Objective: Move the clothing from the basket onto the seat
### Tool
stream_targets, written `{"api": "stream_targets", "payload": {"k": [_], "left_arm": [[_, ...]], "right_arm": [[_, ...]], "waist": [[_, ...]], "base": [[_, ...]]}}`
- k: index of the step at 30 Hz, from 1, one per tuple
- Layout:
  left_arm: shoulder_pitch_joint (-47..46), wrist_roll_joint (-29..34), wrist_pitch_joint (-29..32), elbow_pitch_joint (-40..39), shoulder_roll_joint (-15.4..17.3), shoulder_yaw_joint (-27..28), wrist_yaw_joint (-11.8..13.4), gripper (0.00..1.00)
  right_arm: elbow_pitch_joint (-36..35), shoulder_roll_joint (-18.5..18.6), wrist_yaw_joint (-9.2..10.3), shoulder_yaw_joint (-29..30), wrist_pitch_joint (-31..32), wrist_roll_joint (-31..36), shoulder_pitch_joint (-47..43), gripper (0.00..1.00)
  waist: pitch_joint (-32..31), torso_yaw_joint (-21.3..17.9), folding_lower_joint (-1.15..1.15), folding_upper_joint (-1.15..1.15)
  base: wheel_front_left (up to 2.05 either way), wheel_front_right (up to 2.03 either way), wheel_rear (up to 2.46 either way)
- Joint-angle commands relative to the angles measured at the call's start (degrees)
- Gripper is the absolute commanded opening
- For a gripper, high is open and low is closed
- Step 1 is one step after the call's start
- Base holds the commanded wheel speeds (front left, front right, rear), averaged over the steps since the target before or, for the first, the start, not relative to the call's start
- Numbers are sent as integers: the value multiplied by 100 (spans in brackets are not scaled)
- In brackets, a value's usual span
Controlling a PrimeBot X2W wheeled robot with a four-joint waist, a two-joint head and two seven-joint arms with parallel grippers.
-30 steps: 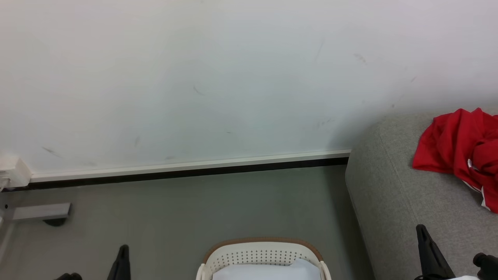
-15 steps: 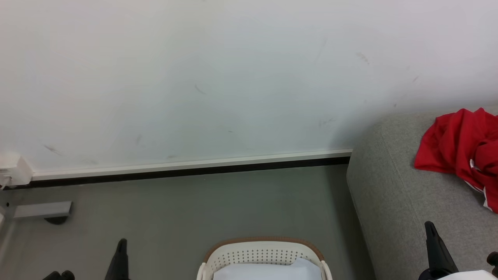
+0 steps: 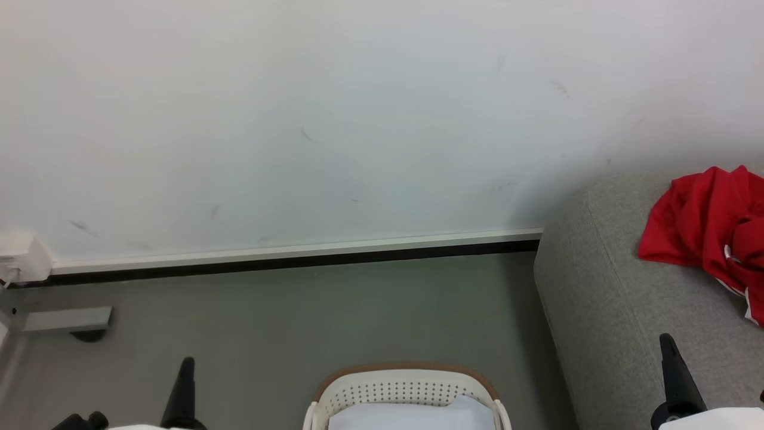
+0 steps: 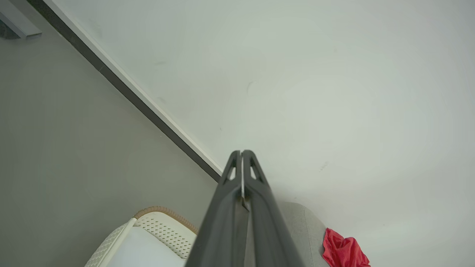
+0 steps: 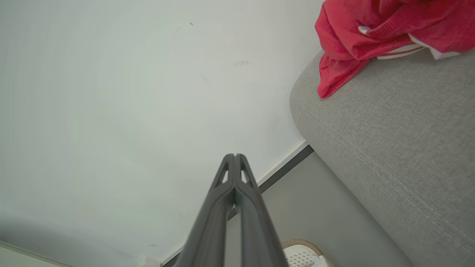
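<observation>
The red clothing (image 3: 710, 233) lies crumpled on the grey seat (image 3: 621, 298) at the right; it also shows in the right wrist view (image 5: 374, 33) and the left wrist view (image 4: 343, 252). The white basket (image 3: 406, 391) with a brown rim stands on the floor at the bottom centre, with a pale sheet inside it. My left gripper (image 3: 186, 363) is shut and holds nothing, left of the basket. My right gripper (image 3: 667, 340) is shut and holds nothing, over the seat's front. Both pairs of fingers (image 4: 241, 152) (image 5: 235, 155) are pressed together.
A white wall with a pale skirting board (image 3: 298, 251) runs behind the grey floor. A grey metal foot (image 3: 65, 319) and a white box (image 3: 21, 260) sit at the far left.
The head view has shifted slightly to the left. Both grippers stay shut, and the right one shows a little farther right in the view.
</observation>
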State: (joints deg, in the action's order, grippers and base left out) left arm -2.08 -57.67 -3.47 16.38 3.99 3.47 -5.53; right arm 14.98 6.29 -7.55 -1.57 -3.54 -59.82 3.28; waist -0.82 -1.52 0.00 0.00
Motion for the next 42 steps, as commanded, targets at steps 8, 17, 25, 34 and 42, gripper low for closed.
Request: {"api": "stream_targets", "payload": {"k": [8, 17, 25, 34, 42], "left_arm": [[-169, -585, 178, -103, -1, 79, -49, 0], [-211, -1038, 307, -125, -18, 116, -73, 0], [-253, -1454, 428, -146, -35, 149, -101, 0], [-293, -1871, 549, -168, -49, 187, -120, 0], [-329, -2226, 656, -183, -61, 218, -143, 0]], "right_arm": [[-76, -31, 5, 149, 156, -555, 161, 0], [-85, -74, 6, 246, 283, -977, 188, 0], [-92, -115, 7, 337, 404, -1375, 204, 0], [-96, -160, 7, 434, 523, -1785, 233, 0], [-102, -189, 8, 514, 629, -2123, 261, 0]], "waist": [[11, 17, 0, 0], [22, 33, 0, 0], [32, 49, 0, 0], [44, 68, 0, 0], [55, 84, 0, 0]], "base": [[0, 0, 0], [0, 0, 0], [0, 0, 0], [0, 0, 0], [0, 0, 0]]}}
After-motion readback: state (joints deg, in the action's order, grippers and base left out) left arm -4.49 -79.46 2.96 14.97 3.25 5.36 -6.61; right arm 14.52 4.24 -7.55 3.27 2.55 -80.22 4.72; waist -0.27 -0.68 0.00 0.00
